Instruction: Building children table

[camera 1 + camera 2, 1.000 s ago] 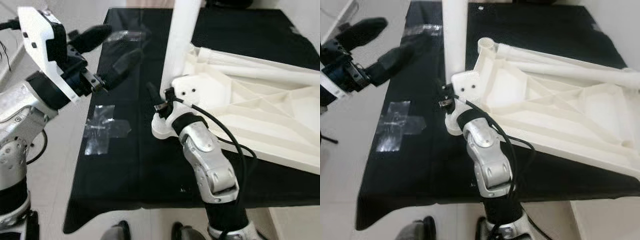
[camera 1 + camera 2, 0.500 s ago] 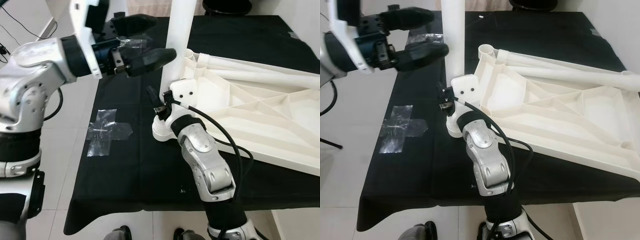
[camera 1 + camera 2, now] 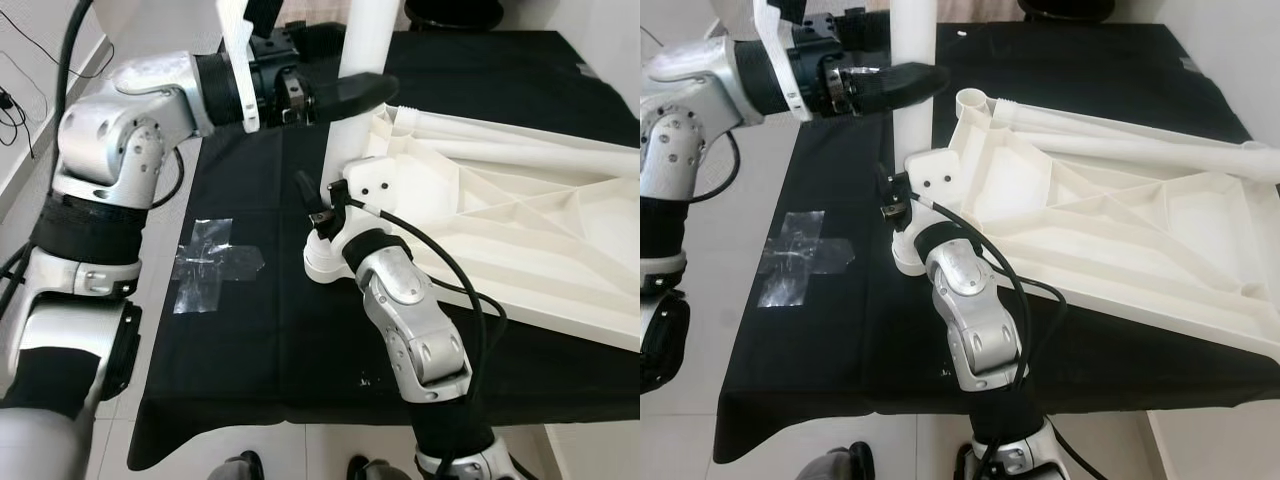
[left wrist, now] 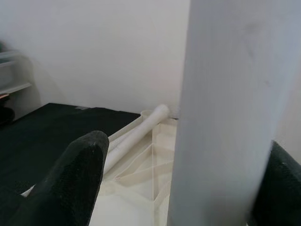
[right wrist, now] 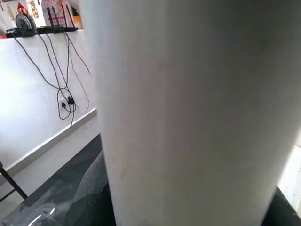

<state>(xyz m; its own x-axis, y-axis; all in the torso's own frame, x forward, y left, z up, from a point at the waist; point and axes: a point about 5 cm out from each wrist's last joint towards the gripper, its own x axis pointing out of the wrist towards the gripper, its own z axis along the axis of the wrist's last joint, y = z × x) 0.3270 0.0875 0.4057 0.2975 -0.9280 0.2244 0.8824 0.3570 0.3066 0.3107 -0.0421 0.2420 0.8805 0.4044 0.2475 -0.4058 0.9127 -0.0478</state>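
Observation:
A white table top (image 3: 500,230) lies upside down on a table draped in black cloth (image 3: 250,330). A white leg (image 3: 350,140) stands upright at its near-left corner. My right gripper (image 3: 325,205) is shut on the foot of this leg, beside the corner block. My left gripper (image 3: 345,65) is open higher up, one finger in front of the leg and one behind. In the left wrist view the leg (image 4: 221,117) stands between the fingers (image 4: 75,179), with a gap on one side. The right wrist view looks close at the leg (image 5: 188,113).
Another white leg (image 3: 520,135) lies across the far side of the table top. Strips of clear tape (image 3: 210,262) are stuck on the cloth to the left. Pale tiled floor (image 3: 30,130) runs along the table's left edge.
My left arm has swung in from the left, and its open fingers now straddle the upright leg. The right arm and the leg have stayed put.

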